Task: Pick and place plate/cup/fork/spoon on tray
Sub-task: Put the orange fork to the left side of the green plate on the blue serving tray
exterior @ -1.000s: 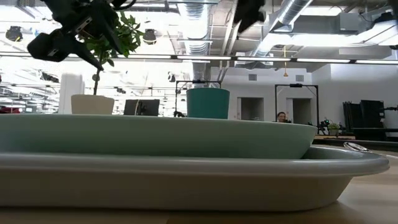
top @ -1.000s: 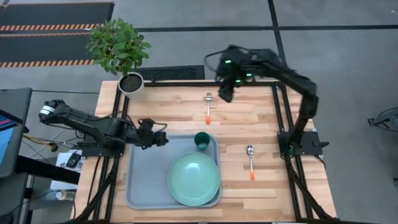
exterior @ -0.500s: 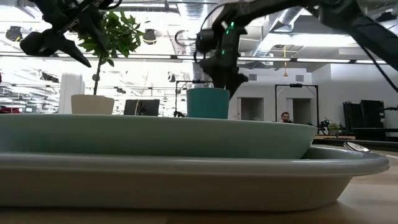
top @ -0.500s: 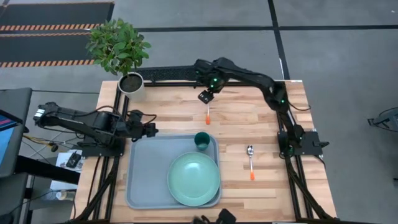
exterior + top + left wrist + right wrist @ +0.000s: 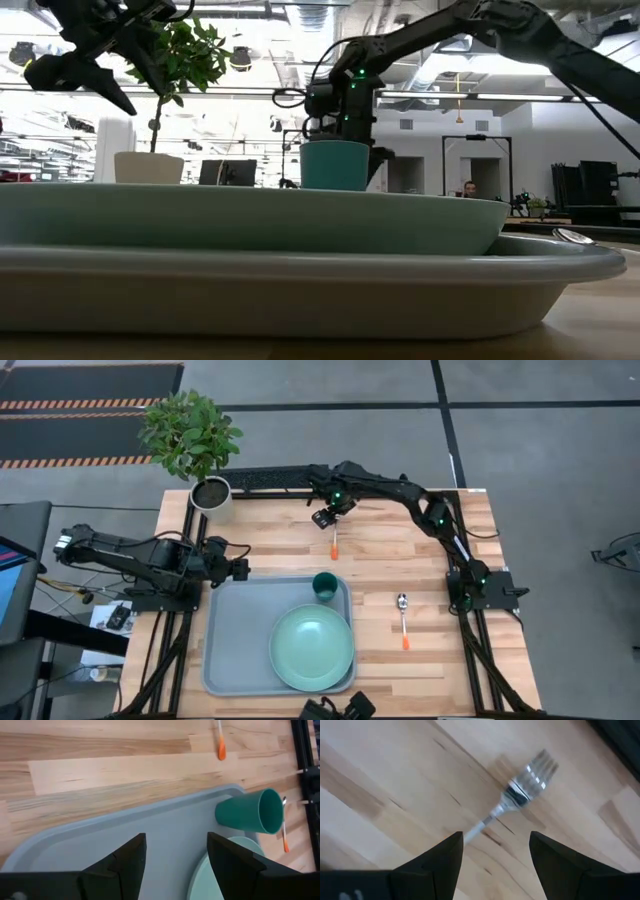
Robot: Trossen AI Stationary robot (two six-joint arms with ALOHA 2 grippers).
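**Over the fork at the far edge, fingers spread**

Near the tabletop's far edge, about midway along it, the right gripper (image 5: 323, 517) hangs just above the fork (image 5: 335, 532), its two fingers apart with the fork's neck showing between them in the right wrist view — tines (image 5: 536, 770) beyond the fingers, nothing clamped yet. The fork lies flat on the bare wood with its orange handle tip pointing toward the tray (image 5: 232, 650).

Risks, as I judge them: the fork is thin and lies flush on the wood, so the fingers could close above it and come up empty, or nudge it sideways and spin it. A grip taken close to the tines leaves the long handle hanging, and it may swing or slip on the carry. On the way in, the cup (image 5: 324, 586) stands at the tray's far right corner, right on the path — a low pass could knock it over.

The tray sits at the near edge, left of centre. It holds the plate (image 5: 312, 647) in its near right part and the upright cup just beyond it; plate and cup both look empty. The spoon (image 5: 403, 620) lies on the wood just right of the tray.

The left gripper (image 5: 238, 569) waits at the tray's far left corner, fingers apart and holding nothing.
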